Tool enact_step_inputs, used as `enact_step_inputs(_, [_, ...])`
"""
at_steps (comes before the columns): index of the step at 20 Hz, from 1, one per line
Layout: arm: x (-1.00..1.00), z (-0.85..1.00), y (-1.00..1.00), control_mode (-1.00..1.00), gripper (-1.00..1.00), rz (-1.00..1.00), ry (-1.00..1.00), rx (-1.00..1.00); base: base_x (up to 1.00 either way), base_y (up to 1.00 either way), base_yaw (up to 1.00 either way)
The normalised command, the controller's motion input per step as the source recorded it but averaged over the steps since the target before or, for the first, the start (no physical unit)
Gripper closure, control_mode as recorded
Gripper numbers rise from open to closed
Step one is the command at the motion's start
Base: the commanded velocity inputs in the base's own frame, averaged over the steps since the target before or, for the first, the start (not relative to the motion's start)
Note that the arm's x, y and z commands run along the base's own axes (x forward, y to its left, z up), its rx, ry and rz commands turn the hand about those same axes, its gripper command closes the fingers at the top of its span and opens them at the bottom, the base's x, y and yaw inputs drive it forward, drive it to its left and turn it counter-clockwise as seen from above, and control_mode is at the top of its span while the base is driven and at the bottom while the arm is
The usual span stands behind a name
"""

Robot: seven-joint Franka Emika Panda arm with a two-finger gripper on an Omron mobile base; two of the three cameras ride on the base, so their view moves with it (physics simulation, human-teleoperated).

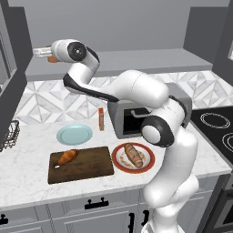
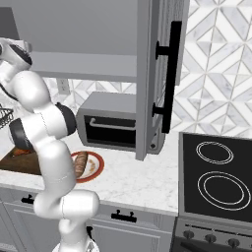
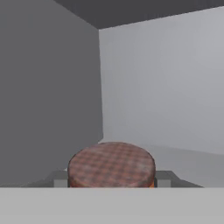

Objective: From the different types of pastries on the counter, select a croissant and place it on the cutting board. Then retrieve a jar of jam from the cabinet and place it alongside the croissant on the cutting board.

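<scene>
The jar of jam [image 3: 111,164] stands on the cabinet [image 1: 136,61] shelf, its brownish checkered lid up close in the hand view. My gripper [image 3: 111,180] is shut on it, one finger against each side. In the left base view the gripper [image 1: 44,53] reaches to the shelf's far left, with a bit of the orange jar [image 1: 53,59] showing beneath the wrist. The croissant [image 1: 68,156] lies on the left part of the dark cutting board [image 1: 84,167] on the counter [image 1: 27,182].
A brown loaf [image 1: 133,154] rests on a red-rimmed plate [image 1: 146,167] right of the board. A light blue plate [image 1: 74,134], a slim bottle [image 1: 101,118] and a toaster oven [image 1: 136,116] stand behind. The cabinet door [image 2: 160,74] hangs open beside the stove [image 2: 216,172].
</scene>
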Motion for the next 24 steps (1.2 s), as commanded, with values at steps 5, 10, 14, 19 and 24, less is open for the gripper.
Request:
enact_step_inputs(5, [-0.82,0.44,0.0,-1.0,1.0,0.0,-0.03,0.0,0.0,0.0,0.0])
enact_step_inputs(10, [-0.87,0.23,-0.04,-1.0,1.0,-0.01,-0.01,0.0,0.0,0.0,0.0])
enact_step_inputs(14, [-0.9,0.01,-0.15,-1.0,1.0,0.0,-0.01,0.0,0.0,0.0,0.0])
enact_step_inputs(19, [-0.88,-0.01,-0.33,-1.0,1.0,0.0,0.0,0.0,0.0,0.0,0.0])
enact_step_inputs(24, [-0.86,-0.19,-0.7,-1.0,1.0,0.01,0.0,0.02,0.0,0.0,0.0])
